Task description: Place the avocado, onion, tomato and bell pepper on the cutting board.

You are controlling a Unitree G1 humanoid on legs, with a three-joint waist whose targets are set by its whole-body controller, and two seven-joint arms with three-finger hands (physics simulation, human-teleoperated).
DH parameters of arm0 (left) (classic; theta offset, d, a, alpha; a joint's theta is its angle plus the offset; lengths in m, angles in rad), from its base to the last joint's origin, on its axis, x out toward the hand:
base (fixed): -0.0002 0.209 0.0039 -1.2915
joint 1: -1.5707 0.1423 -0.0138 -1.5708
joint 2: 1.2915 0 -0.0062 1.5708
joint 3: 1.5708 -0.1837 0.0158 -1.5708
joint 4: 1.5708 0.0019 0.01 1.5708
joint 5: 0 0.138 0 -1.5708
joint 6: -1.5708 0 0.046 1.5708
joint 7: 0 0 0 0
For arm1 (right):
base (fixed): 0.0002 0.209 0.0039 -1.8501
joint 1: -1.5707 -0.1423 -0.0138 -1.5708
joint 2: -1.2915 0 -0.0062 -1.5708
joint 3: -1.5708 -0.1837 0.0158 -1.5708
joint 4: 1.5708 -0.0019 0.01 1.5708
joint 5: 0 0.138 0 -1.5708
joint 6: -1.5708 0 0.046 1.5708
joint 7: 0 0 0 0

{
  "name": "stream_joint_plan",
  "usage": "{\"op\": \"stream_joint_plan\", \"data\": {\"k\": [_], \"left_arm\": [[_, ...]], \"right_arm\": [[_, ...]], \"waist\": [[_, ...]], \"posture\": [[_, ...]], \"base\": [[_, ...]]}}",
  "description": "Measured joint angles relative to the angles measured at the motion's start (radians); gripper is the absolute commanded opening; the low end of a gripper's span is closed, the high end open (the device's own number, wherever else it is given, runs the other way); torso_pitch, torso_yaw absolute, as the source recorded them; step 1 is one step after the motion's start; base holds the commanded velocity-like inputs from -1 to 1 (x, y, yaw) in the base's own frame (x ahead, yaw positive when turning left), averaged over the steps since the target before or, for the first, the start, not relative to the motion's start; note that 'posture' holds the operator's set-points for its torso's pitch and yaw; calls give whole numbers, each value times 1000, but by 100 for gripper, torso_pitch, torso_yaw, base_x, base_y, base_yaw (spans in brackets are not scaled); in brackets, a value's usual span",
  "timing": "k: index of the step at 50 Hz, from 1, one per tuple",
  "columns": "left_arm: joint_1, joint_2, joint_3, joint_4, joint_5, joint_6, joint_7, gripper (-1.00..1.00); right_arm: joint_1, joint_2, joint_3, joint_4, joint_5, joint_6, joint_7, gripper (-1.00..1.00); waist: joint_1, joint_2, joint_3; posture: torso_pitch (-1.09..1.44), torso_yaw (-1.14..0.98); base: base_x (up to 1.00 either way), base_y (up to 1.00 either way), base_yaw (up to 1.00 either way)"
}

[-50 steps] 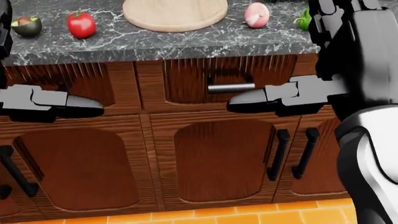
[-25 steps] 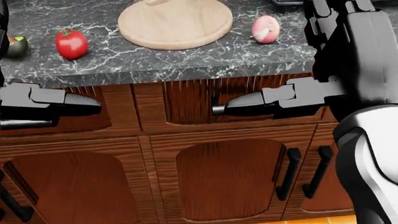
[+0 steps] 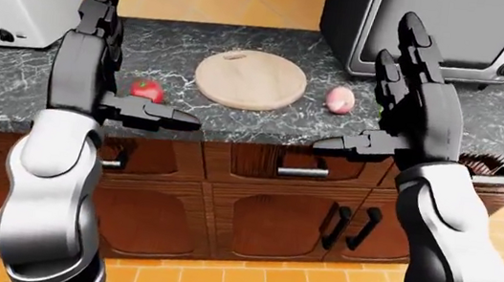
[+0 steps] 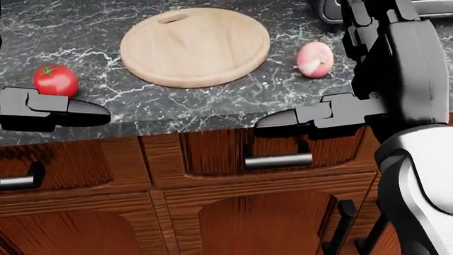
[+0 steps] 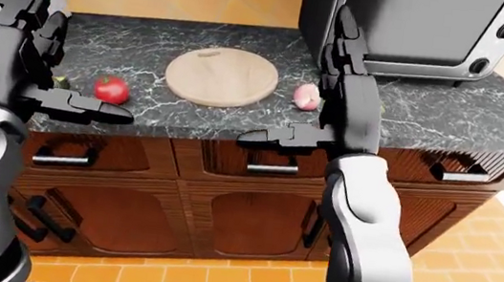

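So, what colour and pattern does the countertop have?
The countertop is dark grey to black with white marble veining, seen most clearly in the head view.

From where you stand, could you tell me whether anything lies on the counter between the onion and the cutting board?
Nothing visible does. The onion sits on the counter just right of the cutting board in the head view, with only bare marble between them. The board itself is empty, and the tomato is off on its other side.

Pale matt wood cutting board (image 4: 195, 45); glossy veined marble counter (image 4: 212, 103).
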Motion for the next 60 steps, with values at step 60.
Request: {"op": "stream_joint_plan", "data": {"k": [60], "left_arm": [[-33, 4, -16, -26, 45, -4, -31, 100]], "right_arm": [[4, -2, -12, -38, -4, -14, 19, 100]], "waist": [[-11, -20, 10]], "posture": [[0, 0]], "base": [[12, 5, 0]]}}
